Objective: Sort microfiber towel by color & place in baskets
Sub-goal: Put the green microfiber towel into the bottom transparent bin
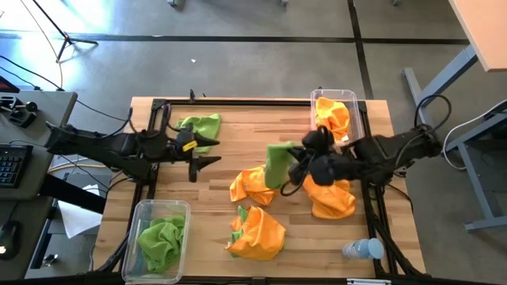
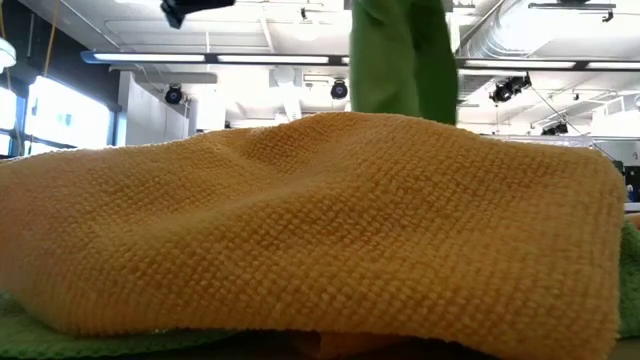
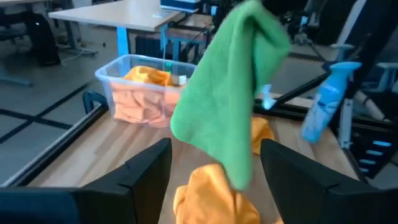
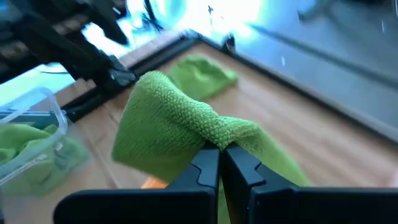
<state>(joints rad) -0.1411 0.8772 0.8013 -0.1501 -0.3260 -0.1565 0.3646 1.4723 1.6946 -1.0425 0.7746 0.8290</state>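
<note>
Right pincer (image 4: 219,163) pinching green towel (image 4: 168,124)

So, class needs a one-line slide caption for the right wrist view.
Right gripper pinches a lime green towel above the table, open left gripper beyond.

Wooden table (image 1: 214,198) with towels (image 1: 255,233), baskets (image 1: 141,212), bottle (image 1: 363,249)

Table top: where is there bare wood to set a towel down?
Bare wood lies between the green-towel bin and the front orange towel, and between the loose green towel and the orange-towel bin. The centre-right, around the orange pile, is crowded.
</note>
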